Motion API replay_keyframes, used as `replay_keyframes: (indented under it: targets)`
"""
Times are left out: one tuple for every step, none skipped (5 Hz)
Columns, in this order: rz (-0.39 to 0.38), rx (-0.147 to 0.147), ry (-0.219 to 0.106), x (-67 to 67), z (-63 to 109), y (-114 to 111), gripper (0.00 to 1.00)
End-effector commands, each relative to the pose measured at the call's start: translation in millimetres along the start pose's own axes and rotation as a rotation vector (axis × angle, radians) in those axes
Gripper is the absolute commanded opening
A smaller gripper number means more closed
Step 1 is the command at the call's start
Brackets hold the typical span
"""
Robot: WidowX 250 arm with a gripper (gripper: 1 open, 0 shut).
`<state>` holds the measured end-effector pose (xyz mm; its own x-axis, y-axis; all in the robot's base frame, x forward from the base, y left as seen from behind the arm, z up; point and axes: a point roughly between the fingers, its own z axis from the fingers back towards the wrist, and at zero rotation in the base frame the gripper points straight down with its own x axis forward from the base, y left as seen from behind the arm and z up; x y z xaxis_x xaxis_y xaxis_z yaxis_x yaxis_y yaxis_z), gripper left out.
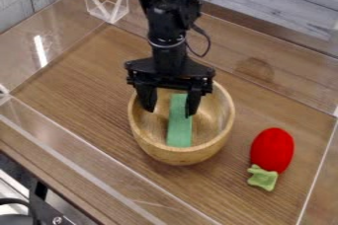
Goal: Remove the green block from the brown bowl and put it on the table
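Gripper (169,99) pointing down over brown bowl (142,130), fingers (144,101) spread wide, grasping nothing. Green block (179,123) leaning inside bowl, between fingers. Red strawberry toy (271,150) on table (79,81) right of bowl.

Brown bowl (199,140) smooth pale wood; table (93,81) wood-grain, slight sheen; green block (179,123) matt.

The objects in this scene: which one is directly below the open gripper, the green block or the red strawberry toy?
The green block, leaning inside the brown bowl, sits between the gripper fingers. The red strawberry toy lies on the table, right of the bowl.
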<state>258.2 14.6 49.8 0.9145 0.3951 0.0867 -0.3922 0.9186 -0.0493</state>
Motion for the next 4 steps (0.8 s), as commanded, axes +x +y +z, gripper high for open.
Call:
replay_keyframes:
  targets:
    - [-0.005,-0.006,-0.035,5.3,4.4,-4.3,1.0]
    - [-0.003,-0.005,-0.04,5.2,3.4,-6.1,1.0]
    - [-0.001,-0.001,-0.046,5.1,2.5,-7.2,1.0]
    - [0.001,0.0,-0.052,5.6,2.2,-7.9,1.0]
